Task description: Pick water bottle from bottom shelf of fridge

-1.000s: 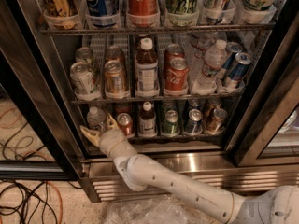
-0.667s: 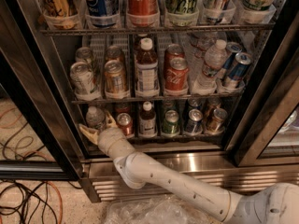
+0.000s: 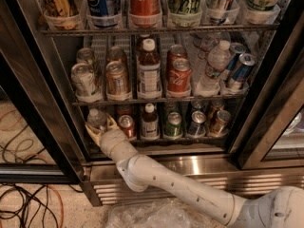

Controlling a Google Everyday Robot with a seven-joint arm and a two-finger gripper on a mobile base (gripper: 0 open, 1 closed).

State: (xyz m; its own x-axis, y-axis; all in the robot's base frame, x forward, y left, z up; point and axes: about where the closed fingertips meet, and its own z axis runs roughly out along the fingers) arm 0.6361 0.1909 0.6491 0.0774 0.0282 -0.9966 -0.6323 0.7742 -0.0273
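Observation:
The water bottle (image 3: 96, 118), small, clear and white-capped, stands in the far left lane of the bottom shelf (image 3: 161, 139) of the fridge (image 3: 199, 166). My gripper (image 3: 100, 126) has reached into that lane from below. It is open, with its cream fingers (image 3: 112, 123) spread on either side of the bottle's lower part. My white arm (image 3: 180, 186) runs down to the lower right across the steel base.
On the bottom shelf to the right stand a red can (image 3: 127, 125), a dark drink bottle (image 3: 149, 121) and several cans. A larger clear bottle (image 3: 214, 62) is on the middle shelf. Dark door frames stand left (image 3: 33, 118) and right (image 3: 268, 122). Cables (image 3: 28, 208) lie on the floor.
The gripper has moved slightly deeper into the left lane, closer around the water bottle. Nothing else has moved.

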